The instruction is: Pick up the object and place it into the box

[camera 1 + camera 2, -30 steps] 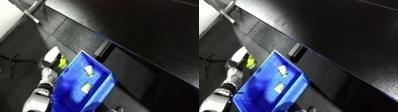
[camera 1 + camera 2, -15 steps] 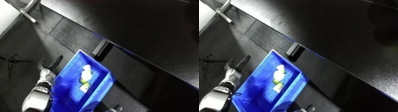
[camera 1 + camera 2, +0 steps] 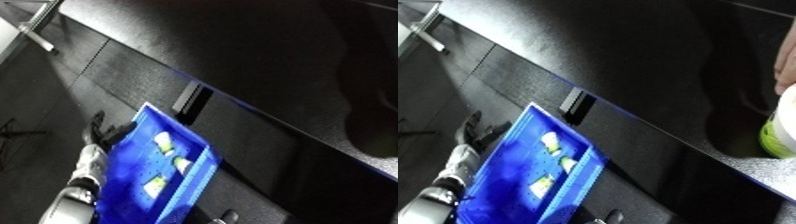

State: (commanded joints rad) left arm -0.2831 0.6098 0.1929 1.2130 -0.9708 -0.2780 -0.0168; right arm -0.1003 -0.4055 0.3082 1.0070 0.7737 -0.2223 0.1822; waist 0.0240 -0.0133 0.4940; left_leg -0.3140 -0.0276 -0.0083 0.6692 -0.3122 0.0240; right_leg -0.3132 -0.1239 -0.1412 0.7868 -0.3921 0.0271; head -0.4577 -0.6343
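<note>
A blue bin (image 3: 133,175) stands low on the left, below the black table's edge. Three small white-and-green objects lie in it: one (image 3: 164,140) nearest the far end, one (image 3: 182,164) in the middle, one (image 3: 153,187) nearest me. My left hand (image 3: 96,132) is just outside the bin's left wall, fingers spread and holding nothing, with its white forearm (image 3: 84,167) running down beside the bin. Of my right hand only a fingertip shows, at the bottom edge, right of the bin. Another white-and-green object (image 3: 780,130) stands on the table at the right edge of the right eye view.
The black table (image 3: 266,60) runs diagonally across the view, with a dark bracket (image 3: 191,97) under its edge above the bin. A person's hand (image 3: 787,60) is at the object on the table. A metal bar (image 3: 35,37) crosses the upper left.
My left hand carried a yellow-green object over the bin's left wall, let it go inside, and has drawn back outside the bin. The camera has shifted and tilted.
</note>
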